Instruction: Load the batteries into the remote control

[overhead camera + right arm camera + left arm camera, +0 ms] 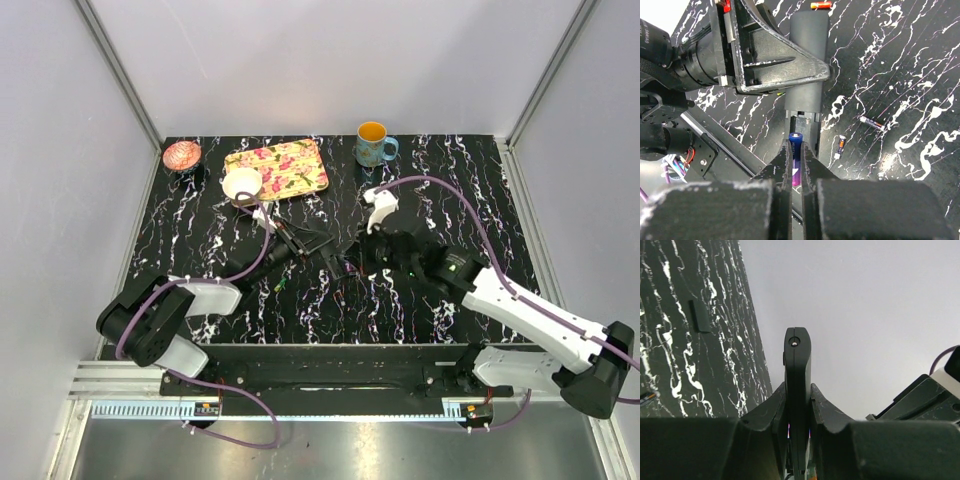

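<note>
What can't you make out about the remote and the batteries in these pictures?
- Right wrist view: the lower end of the purple-blue battery, hidden inside the right gripper. Whether it sits in the remote control is unclear.
- Left wrist view: the remote's battery bay. Only its edge shows, and its base is hidden by the left gripper.
- Top view: remote and battery, lost among the dark grippers.
- Right wrist view: markings on the loose batteries, too small.

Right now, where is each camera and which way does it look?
Top: high behind both arms, looking down on the black marbled table.
Left wrist: on the left gripper, looking along the slim black plastic remote it clamps.
Right wrist: on the right gripper, looking past its purple-blue battery.
Shared: both wrist views show the remote.
</note>
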Controlling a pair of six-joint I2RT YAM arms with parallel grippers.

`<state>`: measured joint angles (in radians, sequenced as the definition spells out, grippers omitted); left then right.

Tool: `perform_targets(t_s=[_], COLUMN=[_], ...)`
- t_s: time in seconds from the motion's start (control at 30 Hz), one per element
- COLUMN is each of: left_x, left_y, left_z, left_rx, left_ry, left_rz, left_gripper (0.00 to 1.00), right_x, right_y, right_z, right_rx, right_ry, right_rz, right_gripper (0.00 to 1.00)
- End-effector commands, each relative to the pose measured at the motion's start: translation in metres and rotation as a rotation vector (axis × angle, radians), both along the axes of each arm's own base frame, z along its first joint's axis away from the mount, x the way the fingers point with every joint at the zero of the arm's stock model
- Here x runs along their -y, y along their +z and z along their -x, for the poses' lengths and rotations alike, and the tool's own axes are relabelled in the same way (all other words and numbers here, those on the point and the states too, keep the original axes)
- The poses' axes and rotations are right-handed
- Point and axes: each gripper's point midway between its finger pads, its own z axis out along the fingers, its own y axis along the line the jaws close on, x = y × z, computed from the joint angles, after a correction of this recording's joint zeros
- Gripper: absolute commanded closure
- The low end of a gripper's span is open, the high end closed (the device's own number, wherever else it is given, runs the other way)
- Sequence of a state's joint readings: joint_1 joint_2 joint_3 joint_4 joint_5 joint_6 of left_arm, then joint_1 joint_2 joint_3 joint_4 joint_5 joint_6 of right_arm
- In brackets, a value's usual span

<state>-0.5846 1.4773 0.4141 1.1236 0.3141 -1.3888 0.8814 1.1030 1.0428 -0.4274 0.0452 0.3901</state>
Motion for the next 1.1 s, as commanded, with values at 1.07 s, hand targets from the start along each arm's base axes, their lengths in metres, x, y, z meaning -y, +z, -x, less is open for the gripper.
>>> perform_targets(t_s=[1.07], left_x=[0.006], left_y=[0.068], left_z=[0.001], left_rx=[0.15], left_ry=[-0.022], left_rz=[0.173], left_gripper=[1.0], right_x=[-0.037], right_y=[-0.003], right_z=[-0.021], right_rx=[0.102], right_ry=[-0.031], right_rz=[-0.006], right_gripper=[1.0])
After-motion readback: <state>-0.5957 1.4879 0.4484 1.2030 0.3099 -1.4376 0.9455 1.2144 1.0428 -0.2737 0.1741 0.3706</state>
